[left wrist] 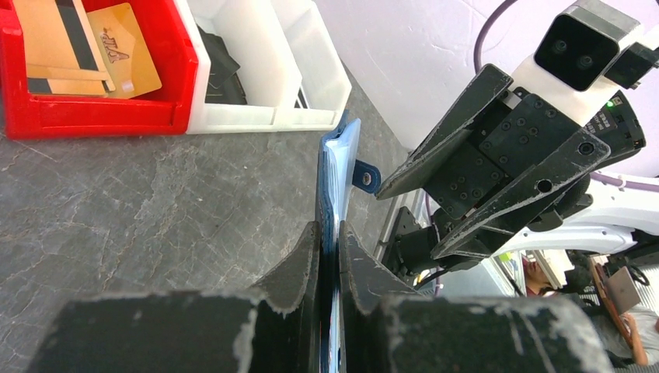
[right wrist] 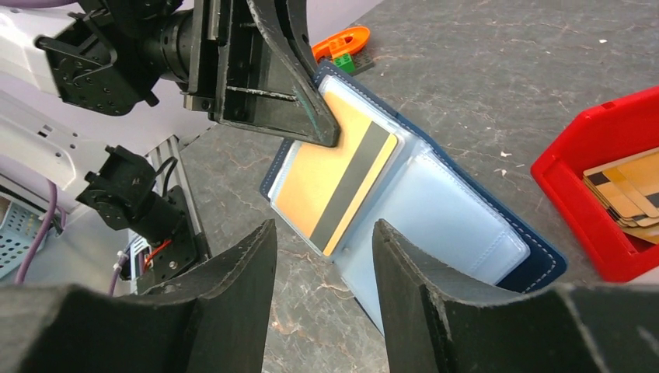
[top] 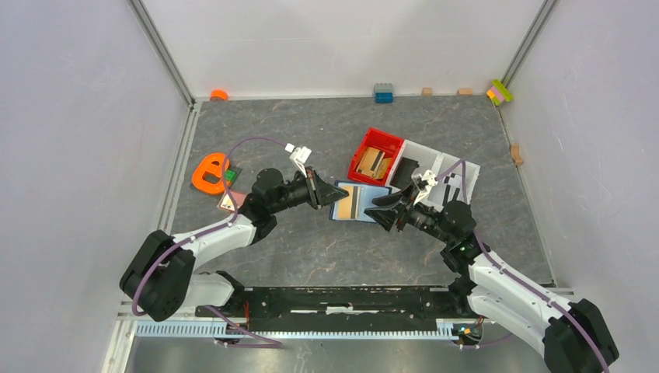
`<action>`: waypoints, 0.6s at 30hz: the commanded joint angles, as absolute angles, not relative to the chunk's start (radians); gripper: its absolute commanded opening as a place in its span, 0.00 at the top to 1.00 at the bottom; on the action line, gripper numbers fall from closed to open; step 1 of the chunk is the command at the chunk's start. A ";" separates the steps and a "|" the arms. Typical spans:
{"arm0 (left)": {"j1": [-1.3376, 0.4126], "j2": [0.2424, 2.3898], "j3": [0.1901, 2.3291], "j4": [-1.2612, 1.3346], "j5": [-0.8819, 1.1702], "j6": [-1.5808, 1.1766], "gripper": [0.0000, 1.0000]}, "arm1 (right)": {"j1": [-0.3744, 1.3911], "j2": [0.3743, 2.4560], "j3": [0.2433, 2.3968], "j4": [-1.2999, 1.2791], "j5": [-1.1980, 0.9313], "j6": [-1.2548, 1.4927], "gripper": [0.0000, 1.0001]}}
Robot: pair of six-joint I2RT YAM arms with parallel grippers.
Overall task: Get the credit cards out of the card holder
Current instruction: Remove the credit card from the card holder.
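The navy card holder (top: pixel 361 203) is held open well above the table, light blue pockets up. A copper-tan credit card (top: pixel 350 203) with a black stripe sits in its left pocket, also shown in the right wrist view (right wrist: pixel 334 183). My left gripper (top: pixel 320 190) is shut on the holder's left edge, which shows edge-on (left wrist: pixel 336 167) between its fingers (left wrist: pixel 311 256). My right gripper (top: pixel 381 211) is open and empty, well above the table at the holder's near right edge (right wrist: pixel 458 225), touching nothing. Several more cards (right wrist: pixel 629 194) lie in the red tray.
A red tray (top: pixel 365 148) and a white tray (top: pixel 466 167) stand just behind the holder. An orange piece (top: pixel 208 172) and a small tile lie at the left. Toy blocks line the back wall.
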State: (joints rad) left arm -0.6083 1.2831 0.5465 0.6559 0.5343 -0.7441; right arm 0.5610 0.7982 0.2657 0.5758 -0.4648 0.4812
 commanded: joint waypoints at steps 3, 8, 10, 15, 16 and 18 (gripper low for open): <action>-0.628 1.285 0.558 0.764 0.576 -0.770 0.98 | 0.564 0.823 0.279 0.683 -0.525 0.513 0.49; -0.651 1.300 0.568 0.780 0.586 -0.770 0.98 | 0.564 0.831 0.275 0.694 -0.525 0.522 0.55; -0.656 1.311 0.571 0.795 0.599 -0.775 0.98 | 0.565 0.835 0.270 0.701 -0.522 0.528 0.56; -0.657 1.326 0.564 0.869 0.628 -0.815 0.98 | 0.564 0.871 0.271 0.715 -0.519 0.562 0.56; -0.657 1.326 0.560 0.885 0.632 -0.824 0.98 | 0.564 0.884 0.271 0.723 -0.528 0.570 0.57; -0.657 1.321 0.555 0.899 0.633 -0.833 0.98 | 0.564 0.912 0.275 0.747 -0.556 0.588 0.59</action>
State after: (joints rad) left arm -0.6540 1.3293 0.5465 0.7666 0.5976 -0.7807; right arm 0.5613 0.8730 0.2649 0.6754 -0.5144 0.5468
